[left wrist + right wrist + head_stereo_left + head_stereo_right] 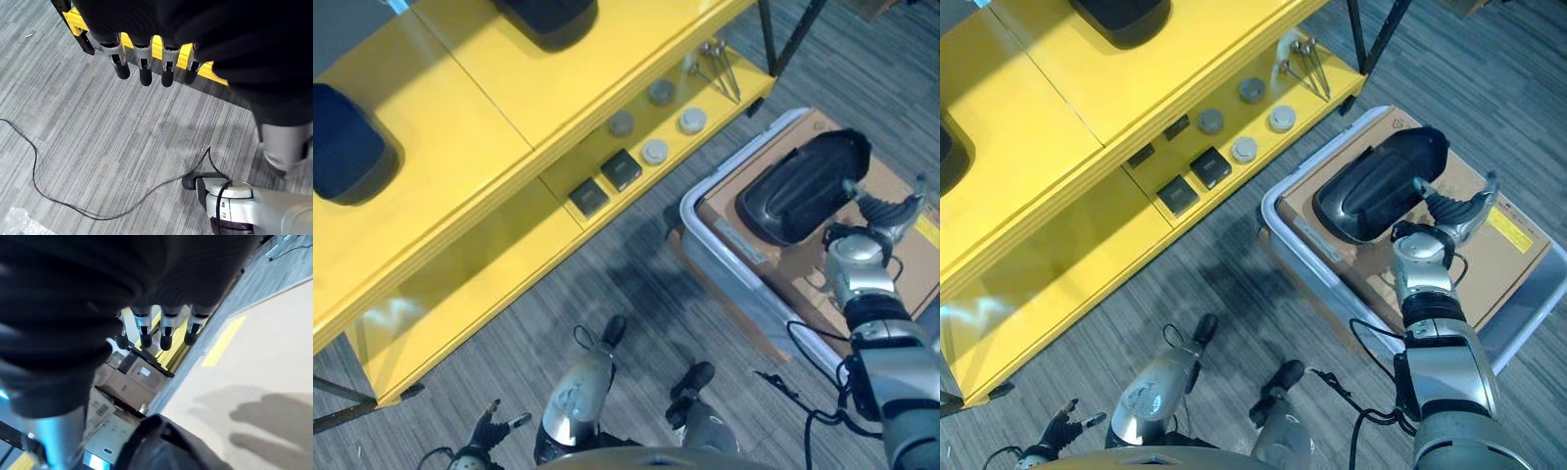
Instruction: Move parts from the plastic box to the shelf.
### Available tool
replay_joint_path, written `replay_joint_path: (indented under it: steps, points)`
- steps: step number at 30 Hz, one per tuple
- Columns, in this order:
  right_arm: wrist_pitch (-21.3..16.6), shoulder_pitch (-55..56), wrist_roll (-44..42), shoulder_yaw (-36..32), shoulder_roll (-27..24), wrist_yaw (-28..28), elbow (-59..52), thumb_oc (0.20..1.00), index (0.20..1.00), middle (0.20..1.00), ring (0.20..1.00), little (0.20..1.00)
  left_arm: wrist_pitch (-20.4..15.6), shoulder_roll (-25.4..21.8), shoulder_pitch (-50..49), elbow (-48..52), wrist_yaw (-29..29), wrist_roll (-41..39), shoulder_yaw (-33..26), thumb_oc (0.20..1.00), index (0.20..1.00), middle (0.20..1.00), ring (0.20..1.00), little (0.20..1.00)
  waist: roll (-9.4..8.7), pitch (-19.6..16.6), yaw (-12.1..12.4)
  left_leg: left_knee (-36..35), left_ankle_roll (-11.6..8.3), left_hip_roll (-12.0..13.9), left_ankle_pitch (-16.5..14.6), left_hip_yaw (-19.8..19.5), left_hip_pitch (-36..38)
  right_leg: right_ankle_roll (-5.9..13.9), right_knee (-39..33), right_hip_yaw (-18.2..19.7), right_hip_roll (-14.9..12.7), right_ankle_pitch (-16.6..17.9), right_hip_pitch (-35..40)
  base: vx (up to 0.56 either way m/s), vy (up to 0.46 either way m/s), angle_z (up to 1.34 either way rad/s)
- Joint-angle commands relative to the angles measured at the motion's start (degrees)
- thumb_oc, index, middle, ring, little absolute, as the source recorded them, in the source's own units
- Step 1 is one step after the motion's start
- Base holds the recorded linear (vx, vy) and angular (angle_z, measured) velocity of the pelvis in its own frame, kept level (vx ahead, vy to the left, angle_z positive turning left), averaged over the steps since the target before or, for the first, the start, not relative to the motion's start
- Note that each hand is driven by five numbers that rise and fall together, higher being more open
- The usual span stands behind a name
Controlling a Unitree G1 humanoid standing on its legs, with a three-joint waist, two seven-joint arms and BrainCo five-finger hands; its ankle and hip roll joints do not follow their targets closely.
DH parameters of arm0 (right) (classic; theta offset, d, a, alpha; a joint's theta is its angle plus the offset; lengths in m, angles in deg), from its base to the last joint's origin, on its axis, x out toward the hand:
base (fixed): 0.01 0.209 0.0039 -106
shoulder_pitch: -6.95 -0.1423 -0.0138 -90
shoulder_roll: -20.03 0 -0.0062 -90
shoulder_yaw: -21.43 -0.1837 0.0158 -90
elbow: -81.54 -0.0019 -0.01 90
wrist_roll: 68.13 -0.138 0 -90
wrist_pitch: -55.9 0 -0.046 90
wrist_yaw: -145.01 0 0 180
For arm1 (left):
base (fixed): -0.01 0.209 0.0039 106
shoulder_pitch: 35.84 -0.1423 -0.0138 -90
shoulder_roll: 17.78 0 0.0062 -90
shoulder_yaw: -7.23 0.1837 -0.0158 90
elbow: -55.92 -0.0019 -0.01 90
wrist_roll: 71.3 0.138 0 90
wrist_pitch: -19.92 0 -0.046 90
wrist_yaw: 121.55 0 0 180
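One black part point(1378, 186) lies in the plastic box point(1285, 238).
Right hand point(1449, 211), fingers straight, hovers at its 4 o'clock; left hand point(142, 68) relaxed; shelf point(499, 93) carries four round discs point(656, 151).

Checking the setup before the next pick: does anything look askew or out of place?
Nothing stands out. The black part lies on cardboard in the plastic box; small parts sit in order on the yellow shelf. The right hand hovers open beside the part.

One yellow shelf point(460, 186) fills the upper left. On its lower level lie four round grey discs point(655, 151), four dark square blocks point(622, 168) and a bundle of metal rods point(717, 61). At right, one plastic box point(705, 240) holds one black curved part point(798, 186). Two more black parts point(347, 147) sit on the shelf's top.
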Motion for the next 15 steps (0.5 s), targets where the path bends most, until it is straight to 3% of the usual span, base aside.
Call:
replay_joint_path:
  steps: [1, 7, 8, 9, 10, 15]
  points:
    - [-0.8, 0.6, -2.2, 3.2, -2.4, -1.6, -0.4, 1.000, 1.000, 1.000, 1.000, 1.000, -0.2, -2.0, -2.7, -0.4, -0.4, -1.1, 0.9, 1.000, 1.000, 1.000, 1.000, 1.000, 0.23, -1.7, 0.8, 1.3, -1.69, 3.1, 0.5, 1.6, -5.0, 3.63, 4.1, 2.8, -2.3, -5.0, 2.0, -0.03, 0.030, -0.06]
    - [-0.3, -1.4, -2.5, 5.9, -0.6, -3.2, 4.3, 1.000, 1.000, 1.000, 1.000, 1.000, 0.6, -1.4, -1.6, -1.2, -1.1, -1.7, 1.9, 1.000, 1.000, 1.000, 1.000, 1.000, 1.49, -0.1, 1.2, 2.2, -1.65, 2.5, 0.6, 1.5, -6.6, 3.60, 4.9, 2.7, -3.1, -4.8, 0.4, 0.00, 0.014, 0.01]
    - [-0.2, -1.5, -2.6, 6.1, -0.5, -3.3, 4.3, 1.000, 1.000, 1.000, 1.000, 1.000, 0.7, -1.4, -1.7, -1.3, -1.1, -1.8, 1.9, 1.000, 1.000, 1.000, 1.000, 1.000, 1.35, -0.2, 1.2, 2.2, -2.00, 2.7, -0.7, 1.3, -6.0, 4.04, 5.1, 3.4, -2.9, -5.9, 0.8, -0.02, 0.026, 0.04]
    - [-0.3, -1.5, -2.6, 6.1, -0.5, -3.2, 4.3, 1.000, 1.000, 1.000, 1.000, 1.000, 0.7, -1.4, -1.6, -1.3, -1.1, -1.8, 2.0, 1.000, 1.000, 1.000, 1.000, 1.000, 1.55, 0.0, 1.1, 2.2, -1.65, 2.5, 0.6, 1.5, -6.7, 3.61, 5.0, 2.8, -3.2, -4.8, 0.3, 0.06, -0.027, 0.03]
    - [-0.2, -1.6, -2.8, 6.3, -0.3, -3.3, 4.3, 1.000, 1.000, 1.000, 1.000, 1.000, 0.6, -1.3, -1.7, -1.3, -1.1, -1.8, 2.0, 1.000, 1.000, 1.000, 1.000, 1.000, 1.45, 0.1, 1.2, 2.2, -2.02, 2.7, -0.7, 1.4, -6.2, 4.07, 5.2, 3.4, -3.0, -6.0, 0.6, -0.02, 0.014, 0.04]
    - [0.5, -1.7, -4.5, 6.1, 0.1, -3.3, 4.4, 1.000, 1.000, 1.000, 1.000, 1.000, 0.6, -1.1, -1.7, -1.0, -0.7, -2.6, 2.1, 1.000, 1.000, 1.000, 1.000, 1.000, 1.81, 0.6, 0.9, 2.3, -1.95, 2.4, -0.7, 1.5, -6.4, 4.16, 5.8, 3.8, -3.2, -6.1, -0.1, 0.01, -0.004, 0.00]
